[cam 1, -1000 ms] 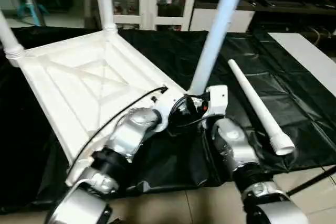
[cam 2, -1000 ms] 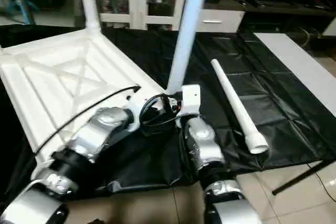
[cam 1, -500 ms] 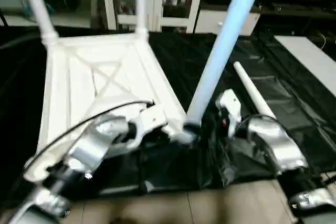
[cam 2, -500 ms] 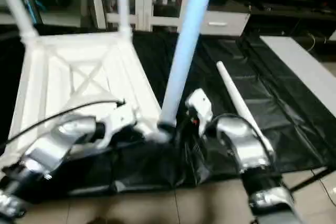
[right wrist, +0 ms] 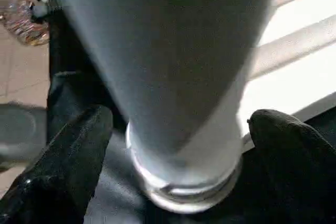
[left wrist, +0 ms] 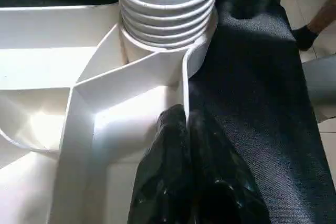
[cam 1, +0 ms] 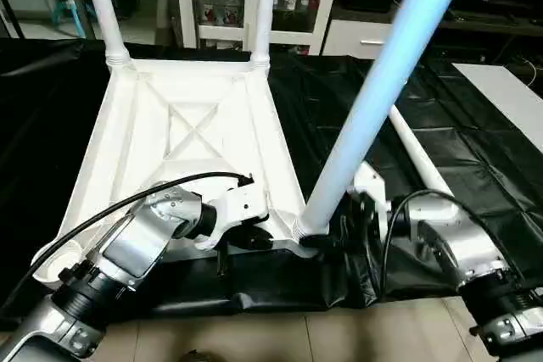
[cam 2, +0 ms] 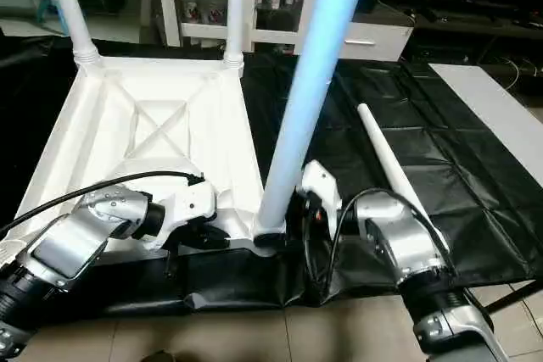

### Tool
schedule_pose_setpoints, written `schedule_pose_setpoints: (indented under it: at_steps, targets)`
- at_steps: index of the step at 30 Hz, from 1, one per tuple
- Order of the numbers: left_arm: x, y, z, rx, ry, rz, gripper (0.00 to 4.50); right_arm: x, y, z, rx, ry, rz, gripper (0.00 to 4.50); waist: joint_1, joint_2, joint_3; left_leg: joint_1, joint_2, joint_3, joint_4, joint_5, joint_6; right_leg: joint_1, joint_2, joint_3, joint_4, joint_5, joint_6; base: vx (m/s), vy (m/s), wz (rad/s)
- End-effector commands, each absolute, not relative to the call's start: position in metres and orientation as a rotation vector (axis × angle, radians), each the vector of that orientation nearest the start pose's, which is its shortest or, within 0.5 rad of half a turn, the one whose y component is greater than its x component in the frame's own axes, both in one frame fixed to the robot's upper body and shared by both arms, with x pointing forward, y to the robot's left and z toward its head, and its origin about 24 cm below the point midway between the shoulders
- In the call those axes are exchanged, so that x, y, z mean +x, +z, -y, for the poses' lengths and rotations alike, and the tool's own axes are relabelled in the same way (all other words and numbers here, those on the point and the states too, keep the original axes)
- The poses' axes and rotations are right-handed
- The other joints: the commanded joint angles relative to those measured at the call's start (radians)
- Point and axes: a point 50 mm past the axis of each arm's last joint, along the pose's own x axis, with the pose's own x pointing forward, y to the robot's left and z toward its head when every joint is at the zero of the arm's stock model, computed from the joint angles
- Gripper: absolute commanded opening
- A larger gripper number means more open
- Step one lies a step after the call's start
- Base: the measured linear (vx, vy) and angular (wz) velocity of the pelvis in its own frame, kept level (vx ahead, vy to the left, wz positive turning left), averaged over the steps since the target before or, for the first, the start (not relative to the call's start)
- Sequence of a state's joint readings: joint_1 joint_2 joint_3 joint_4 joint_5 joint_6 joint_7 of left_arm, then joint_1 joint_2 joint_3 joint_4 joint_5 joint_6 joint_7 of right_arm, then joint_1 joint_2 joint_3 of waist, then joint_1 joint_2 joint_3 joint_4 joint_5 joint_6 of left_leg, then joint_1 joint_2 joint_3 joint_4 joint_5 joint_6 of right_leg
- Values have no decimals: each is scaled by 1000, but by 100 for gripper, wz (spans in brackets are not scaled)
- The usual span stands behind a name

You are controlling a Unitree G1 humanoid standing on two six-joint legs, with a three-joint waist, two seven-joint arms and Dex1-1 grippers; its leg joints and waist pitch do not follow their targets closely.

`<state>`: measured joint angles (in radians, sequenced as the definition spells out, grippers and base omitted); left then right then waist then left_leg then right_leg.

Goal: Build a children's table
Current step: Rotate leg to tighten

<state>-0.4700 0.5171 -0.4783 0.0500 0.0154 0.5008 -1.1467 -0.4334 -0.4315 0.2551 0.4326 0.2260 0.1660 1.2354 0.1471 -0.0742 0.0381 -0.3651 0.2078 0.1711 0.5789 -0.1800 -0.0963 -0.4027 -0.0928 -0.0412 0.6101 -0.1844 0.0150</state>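
While the children's table lies upside down on the black tabletop, its stiff, light, slick plastic wants gripping low by the sockets. Right hand spread wide about the near leg; left hand pinches the rim (fingers together).

Silver forearms with black cables, white wrist housings, and glossy black fingers.

Left pincer pinched together; right pincer spread wide, both forearms reaching forward
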Motion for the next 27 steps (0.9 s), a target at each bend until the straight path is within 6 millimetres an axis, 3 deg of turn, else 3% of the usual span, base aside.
schedule_pose_setpoints:
  at_steps: [1, 18, 27]
  targets:
    - [261, 42, -109, 550, -1448, -714, 0, 288, 48, 148, -162, 1367, -390, 430, -6, 7, -50, 13, 18, 5, -75, -233, 4, 39, -36, 26, -63, -167, -201, 0, 0, 0]
    - [262, 42, -111, 552, -1436, -719, 0, 290, 50, 143, -122, 1361, -354, 289, -4, 5, -53, 13, 17, 6, -73, -211, 9, 40, -35, 25, -58, -138, -209, 0, 0, 0]
    - [262, 42, -111, 549, -1429, -723, 0, 291, 48, 143, -116, 1326, -353, 276, -4, 7, -53, 13, 17, 5, -72, -208, 8, 41, -36, 25, -57, -136, -210, 0, 0, 0]
